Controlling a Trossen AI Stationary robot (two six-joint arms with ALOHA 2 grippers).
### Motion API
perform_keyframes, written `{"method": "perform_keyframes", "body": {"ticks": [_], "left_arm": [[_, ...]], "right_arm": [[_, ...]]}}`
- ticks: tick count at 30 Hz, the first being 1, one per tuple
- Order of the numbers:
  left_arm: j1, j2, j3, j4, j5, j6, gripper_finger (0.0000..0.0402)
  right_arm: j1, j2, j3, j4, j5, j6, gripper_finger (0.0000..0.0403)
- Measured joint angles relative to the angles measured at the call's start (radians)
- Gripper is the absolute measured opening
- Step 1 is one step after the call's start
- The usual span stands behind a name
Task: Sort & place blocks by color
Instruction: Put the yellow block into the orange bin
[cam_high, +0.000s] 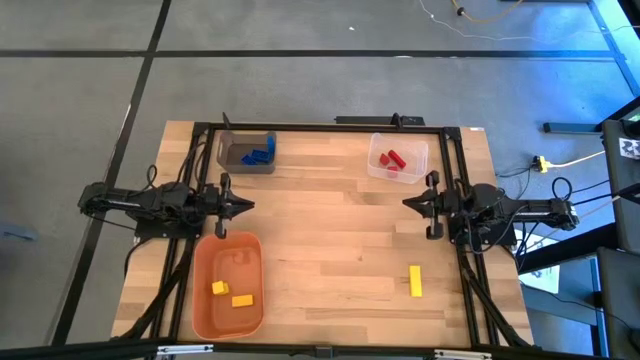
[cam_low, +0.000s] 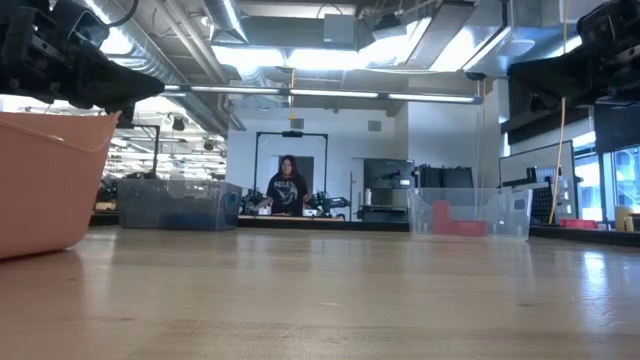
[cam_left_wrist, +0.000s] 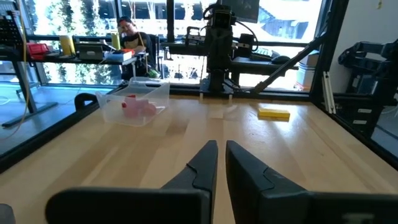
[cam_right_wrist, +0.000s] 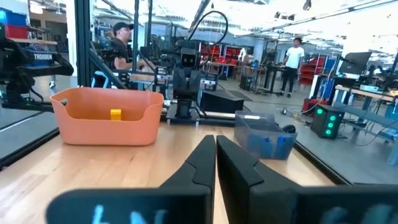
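Note:
One elongated yellow block (cam_high: 415, 281) lies flat on the table near its right near corner, also in the left wrist view as the yellow block (cam_left_wrist: 273, 114). Two yellow blocks (cam_high: 231, 293) lie in the orange bin (cam_high: 205, 310). Blue blocks (cam_high: 258, 154) sit in the grey bin (cam_high: 228, 163), red blocks (cam_high: 392, 160) in the clear bin (cam_high: 419, 152). My left gripper (cam_high: 250, 207) hovers at the table's left side, shut and empty (cam_left_wrist: 221, 149). My right gripper (cam_high: 407, 203) hovers at the right side, shut and empty (cam_right_wrist: 215, 144).
The orange bin stands at the near left, the grey bin at the far left, the clear bin at the far right. A black frame (cam_high: 330, 127) runs along the table's far edge and sides. Bare wood lies between the two grippers. A person (cam_low: 288, 185) stands in the room beyond.

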Motion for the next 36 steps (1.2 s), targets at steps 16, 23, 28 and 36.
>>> {"method": "perform_keyframes", "body": {"ticks": [16,23,28,36], "left_arm": [[0.000,0.000,0.000,0.019,-0.033,-0.011,0.0002],[0.000,0.000,0.000,0.022,-0.038,-0.019,0.0004],[0.000,0.000,0.000,0.022,-0.040,-0.026,0.0011],[0.000,0.000,0.000,0.022,-0.094,-0.027,0.0002]], "right_arm": [[-0.002,0.001,0.000,0.198,-0.001,0.267,0.0019],[-0.002,0.063,0.083,0.351,0.045,0.266,0.0044],[-0.002,0.234,0.279,0.155,0.091,0.283,0.0119],[-0.001,0.611,0.705,-0.542,0.003,0.581,0.0221]]}}
